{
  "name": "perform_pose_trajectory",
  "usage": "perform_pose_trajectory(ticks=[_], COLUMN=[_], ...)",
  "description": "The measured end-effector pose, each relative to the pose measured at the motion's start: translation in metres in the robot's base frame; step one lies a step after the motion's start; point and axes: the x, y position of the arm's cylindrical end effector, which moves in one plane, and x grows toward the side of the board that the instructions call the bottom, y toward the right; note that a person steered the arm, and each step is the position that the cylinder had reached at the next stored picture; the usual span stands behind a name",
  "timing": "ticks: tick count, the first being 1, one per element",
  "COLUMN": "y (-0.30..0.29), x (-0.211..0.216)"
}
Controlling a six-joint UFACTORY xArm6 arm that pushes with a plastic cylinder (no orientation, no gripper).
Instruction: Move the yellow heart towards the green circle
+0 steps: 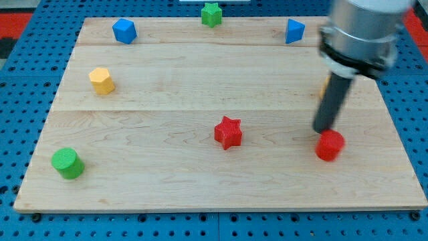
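Note:
My tip [323, 130] rests on the board at the view's right, just above a red circle [330, 146] and close to touching it. A small yellow-orange sliver [324, 86] shows at the left edge of the rod, mostly hidden behind it; its shape cannot be made out. The green circle [67, 163] sits at the view's bottom left, far from my tip. A yellow hexagon-like block [101, 80] lies at the left, above the green circle.
A red star [228, 132] lies near the board's middle. A blue block [124, 31], a green star [211, 13] and another blue block [294, 31] line the top edge. The wooden board [167, 194] lies on a blue pegboard.

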Motion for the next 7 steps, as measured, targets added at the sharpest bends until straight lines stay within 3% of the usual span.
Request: perform_pose_trajectory(ticks=[2,4,6,7], y=[0.002,0.075,-0.038,-0.014], x=[0.019,-0.071,-0.090,-0.091])
